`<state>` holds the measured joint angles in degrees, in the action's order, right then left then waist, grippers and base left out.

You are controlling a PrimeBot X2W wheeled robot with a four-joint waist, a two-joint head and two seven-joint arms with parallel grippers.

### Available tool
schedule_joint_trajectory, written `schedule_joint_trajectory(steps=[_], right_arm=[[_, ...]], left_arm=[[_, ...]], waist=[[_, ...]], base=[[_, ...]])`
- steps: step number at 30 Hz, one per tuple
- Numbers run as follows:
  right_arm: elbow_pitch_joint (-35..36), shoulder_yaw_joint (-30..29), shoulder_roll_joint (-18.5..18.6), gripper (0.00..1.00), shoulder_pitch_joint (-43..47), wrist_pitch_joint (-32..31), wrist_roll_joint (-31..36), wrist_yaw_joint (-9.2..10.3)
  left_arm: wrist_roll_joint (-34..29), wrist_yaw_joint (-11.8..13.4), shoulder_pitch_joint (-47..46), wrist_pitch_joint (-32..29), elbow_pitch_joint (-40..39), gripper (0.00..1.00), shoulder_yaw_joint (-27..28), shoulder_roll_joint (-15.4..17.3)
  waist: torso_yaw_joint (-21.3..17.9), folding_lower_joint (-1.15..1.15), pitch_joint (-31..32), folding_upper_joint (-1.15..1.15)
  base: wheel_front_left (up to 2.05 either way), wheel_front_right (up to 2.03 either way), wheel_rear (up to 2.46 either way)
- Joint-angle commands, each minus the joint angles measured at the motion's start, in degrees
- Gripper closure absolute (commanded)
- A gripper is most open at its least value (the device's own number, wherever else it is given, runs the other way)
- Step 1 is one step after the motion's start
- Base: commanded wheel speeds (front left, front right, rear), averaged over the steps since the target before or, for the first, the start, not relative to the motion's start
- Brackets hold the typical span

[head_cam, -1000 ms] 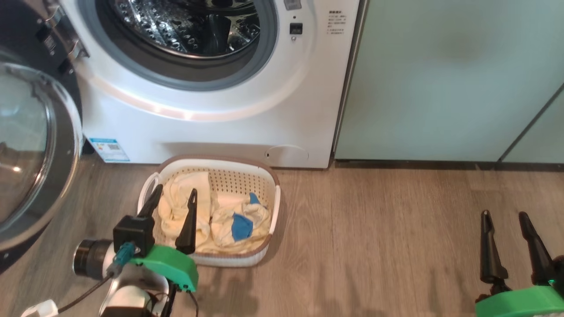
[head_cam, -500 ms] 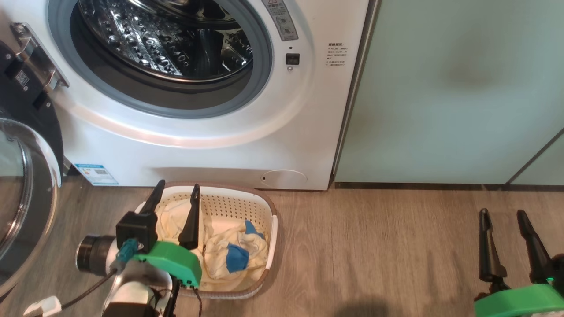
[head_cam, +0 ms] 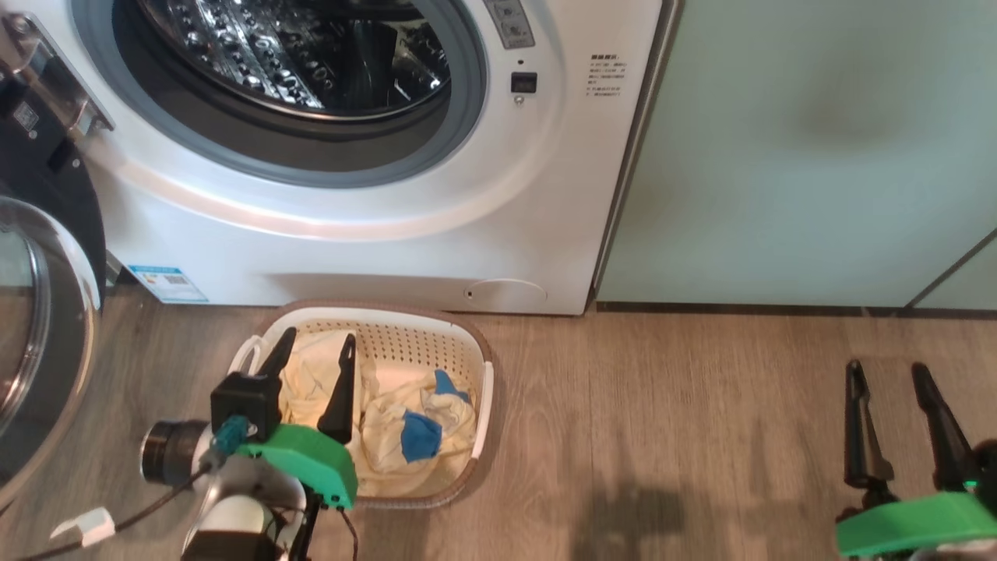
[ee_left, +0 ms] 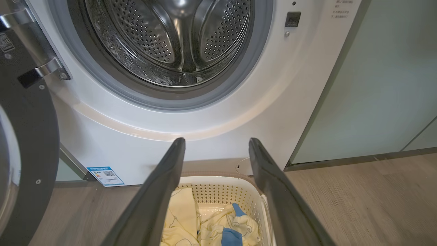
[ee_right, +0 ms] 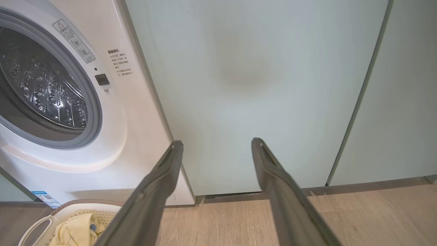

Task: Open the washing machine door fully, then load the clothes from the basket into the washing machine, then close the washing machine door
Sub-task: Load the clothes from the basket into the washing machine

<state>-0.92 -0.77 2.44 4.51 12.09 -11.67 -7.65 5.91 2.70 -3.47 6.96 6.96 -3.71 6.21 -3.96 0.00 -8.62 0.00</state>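
Loosely crumpled yellow-and-blue clothes lie in the basket, left gripper and right gripper jaws spread.

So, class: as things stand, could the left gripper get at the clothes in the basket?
Probably yes: the left gripper hangs open over the basket, the clothes lie uncovered in it, and nothing stands between.

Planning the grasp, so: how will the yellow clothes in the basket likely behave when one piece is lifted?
The clothes lie crumpled and folded in the basket, so they are probably floppy and would drape from a pinch. They look thin, so likely light. The pieces overlap, so lifting one may drag another along.
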Motion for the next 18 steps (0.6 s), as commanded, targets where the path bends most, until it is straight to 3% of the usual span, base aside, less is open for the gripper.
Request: schedule_joint_trajectory(steps=[1,8,18], right_arm=[[1.83,1.40,0.43,0.00,-2.90,0.69,-0.42,0.16],[1.89,1.58,0.43,0.00,-4.56,1.10,-0.59,0.16],[2.11,2.30,0.43,0.00,-8.74,1.96,-1.05,0.16]], left_arm=[[0.51,-0.03,-3.29,-0.33,-1.30,0.00,1.88,1.12],[0.88,-0.77,-6.62,0.20,2.67,0.00,0.82,1.16],[1.46,-4.03,-16.43,2.21,16.21,0.00,-2.58,0.47]], waist=[[0.06,0.00,-0.67,0.00],[0.11,0.00,-4.11,0.00],[-0.41,0.00,-12.71,0.00]], base=[[0.00,0.00,0.00],[0.00,0.00,0.00],[0.00,0.00,0.00]])
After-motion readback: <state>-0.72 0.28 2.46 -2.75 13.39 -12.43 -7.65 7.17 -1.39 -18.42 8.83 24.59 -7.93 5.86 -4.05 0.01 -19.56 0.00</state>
